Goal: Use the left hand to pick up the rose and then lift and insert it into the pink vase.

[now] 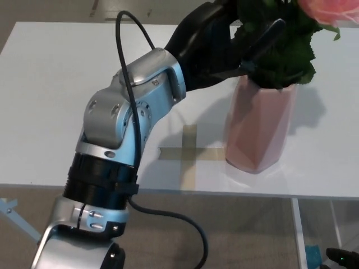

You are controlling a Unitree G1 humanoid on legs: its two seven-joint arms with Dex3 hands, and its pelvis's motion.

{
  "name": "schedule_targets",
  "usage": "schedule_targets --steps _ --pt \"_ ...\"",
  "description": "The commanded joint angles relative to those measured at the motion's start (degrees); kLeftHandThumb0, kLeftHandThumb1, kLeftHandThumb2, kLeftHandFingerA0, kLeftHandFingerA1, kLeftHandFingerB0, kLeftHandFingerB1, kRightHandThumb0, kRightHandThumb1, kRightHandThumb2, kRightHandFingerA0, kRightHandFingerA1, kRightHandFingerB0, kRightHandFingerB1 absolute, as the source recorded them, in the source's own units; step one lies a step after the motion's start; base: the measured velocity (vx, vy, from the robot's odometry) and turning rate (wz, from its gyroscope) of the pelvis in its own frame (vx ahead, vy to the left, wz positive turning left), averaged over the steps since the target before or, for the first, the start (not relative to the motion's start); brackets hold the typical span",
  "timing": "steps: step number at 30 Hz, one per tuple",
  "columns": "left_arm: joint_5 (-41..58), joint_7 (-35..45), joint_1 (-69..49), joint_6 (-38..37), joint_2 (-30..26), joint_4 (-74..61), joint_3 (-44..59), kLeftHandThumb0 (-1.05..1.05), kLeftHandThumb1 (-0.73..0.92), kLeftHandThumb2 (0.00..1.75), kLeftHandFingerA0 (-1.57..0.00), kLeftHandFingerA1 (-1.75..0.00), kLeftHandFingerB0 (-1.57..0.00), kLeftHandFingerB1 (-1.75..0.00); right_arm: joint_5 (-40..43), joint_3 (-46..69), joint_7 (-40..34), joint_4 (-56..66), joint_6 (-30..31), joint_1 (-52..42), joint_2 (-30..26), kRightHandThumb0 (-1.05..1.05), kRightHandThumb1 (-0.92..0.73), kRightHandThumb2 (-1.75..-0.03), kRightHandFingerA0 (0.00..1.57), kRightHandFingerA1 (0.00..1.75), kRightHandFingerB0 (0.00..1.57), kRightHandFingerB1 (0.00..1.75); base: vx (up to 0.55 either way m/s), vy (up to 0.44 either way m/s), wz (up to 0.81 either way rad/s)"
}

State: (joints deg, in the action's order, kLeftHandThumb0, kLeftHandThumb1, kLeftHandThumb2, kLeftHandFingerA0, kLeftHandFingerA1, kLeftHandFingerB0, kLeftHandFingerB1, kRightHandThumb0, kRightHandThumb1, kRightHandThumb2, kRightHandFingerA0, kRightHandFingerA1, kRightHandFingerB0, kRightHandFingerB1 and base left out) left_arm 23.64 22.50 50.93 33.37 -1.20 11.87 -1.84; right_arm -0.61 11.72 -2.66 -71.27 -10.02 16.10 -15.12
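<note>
The pink vase (pixel 259 128) stands upright on the white table (pixel 56 101), right of centre. The rose stands in its mouth: dark green leaves (pixel 283 53) bunch over the rim and the pink bloom (pixel 328 11) shows at the top right edge. My left hand (pixel 224 42) is black and reaches in over the vase's left rim, its fingers (pixel 263 36) among the leaves and around the stem. My silver left forearm (pixel 129 106) runs up from the lower left. The stem inside the vase is hidden.
A cross of tan tape (pixel 188 151) marks the table just left of the vase. The table's front edge (pixel 224 193) runs across the lower picture, with floor below. A black cable (pixel 168 218) loops from my left arm.
</note>
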Motion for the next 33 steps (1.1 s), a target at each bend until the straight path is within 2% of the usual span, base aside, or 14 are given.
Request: schedule_targets --steps 1,5,8,10,16,20,23,27,28,33 --pt "1.3 1.7 -1.0 3.5 -1.5 -1.2 0.9 -0.89 0.6 0.58 0.0 0.0 0.0 -0.05 0.5 0.1 -0.4 0.0 0.4 -0.6 0.1 -0.33 -0.64 -0.59 0.65 0.43 0.54 0.39 0.0 0.0 0.0" --pt "1.5 5.4 1.2 5.3 -4.3 0.0 0.9 -0.89 0.58 0.58 0.0 0.0 0.0 -0.03 0.7 0.3 -0.2 -0.1 0.5 -0.5 0.1 -0.33 -0.64 -0.59 0.65 0.43 0.55 0.39 0.0 0.0 0.0" --pt "0.2 11.2 3.6 4.4 -8.4 2.7 -1.4 -0.9 0.56 0.6 0.0 0.0 0.0 -0.01 0.6 0.3 -0.2 -0.2 0.7 -0.3 0.1 -0.33 -0.64 -0.59 0.65 0.43 0.55 0.39 0.0 0.0 0.0" --pt "-3.2 20.2 7.5 0.3 -14.0 6.7 -6.1 -0.9 0.56 0.58 0.0 0.0 0.0 0.0 0.6 0.2 -0.1 -0.2 0.7 -0.3 0.1 -0.33 -0.64 -0.59 0.65 0.43 0.54 0.39 0.0 0.0 0.0" --pt "-7.1 27.7 12.5 -1.1 -20.4 9.2 -13.3 -0.84 0.53 0.57 0.0 0.0 0.0 0.0 0.5 0.2 0.0 -0.1 0.4 -0.4 0.0 -0.33 -0.64 -0.59 0.65 0.43 0.55 0.39 0.0 0.0 0.0" --pt "-7.3 28.5 13.3 -1.7 -21.7 9.7 -15.0 -0.84 0.53 0.57 0.0 0.0 0.0 0.0 0.5 0.2 0.1 -0.1 0.5 -0.4 0.0 -0.33 -0.64 -0.59 0.65 0.43 0.55 0.39 0.0 0.0 0.0" --pt "-13.1 30.4 14.7 -4.4 -25.4 7.6 -21.8 -0.84 0.5 0.56 0.0 0.0 0.0 -0.01 0.2 -0.1 0.2 0.0 0.4 -0.3 -0.1 -0.33 -0.64 -0.59 0.65 0.43 0.54 0.39 0.0 0.0 0.0" --pt "-13.5 30.7 15.4 -5.2 -26.5 7.8 -23.6 -0.84 0.49 0.56 0.0 0.0 0.0 -0.03 0.3 -0.1 0.2 -0.1 0.5 -0.2 -0.1 -0.33 -0.64 -0.59 0.65 0.43 0.54 0.39 0.0 0.0 0.0" --pt "-13.9 30.9 15.6 -5.1 -27.0 7.7 -24.2 -0.74 0.41 0.82 0.0 0.0 0.0 -0.03 0.2 -0.2 0.2 -0.1 0.6 0.0 -0.1 -0.33 -0.64 -0.59 0.65 0.43 0.54 0.39 0.0 0.0 0.0" --pt "-15.0 33.0 16.3 -5.1 -28.6 7.5 -25.9 -0.72 0.4 0.82 0.0 0.0 0.0 -0.03 -0.1 -0.6 -0.2 -0.3 0.9 0.4 -0.2 -0.33 -0.64 -0.59 0.66 0.43 0.54 0.39 0.0 0.0 0.0"
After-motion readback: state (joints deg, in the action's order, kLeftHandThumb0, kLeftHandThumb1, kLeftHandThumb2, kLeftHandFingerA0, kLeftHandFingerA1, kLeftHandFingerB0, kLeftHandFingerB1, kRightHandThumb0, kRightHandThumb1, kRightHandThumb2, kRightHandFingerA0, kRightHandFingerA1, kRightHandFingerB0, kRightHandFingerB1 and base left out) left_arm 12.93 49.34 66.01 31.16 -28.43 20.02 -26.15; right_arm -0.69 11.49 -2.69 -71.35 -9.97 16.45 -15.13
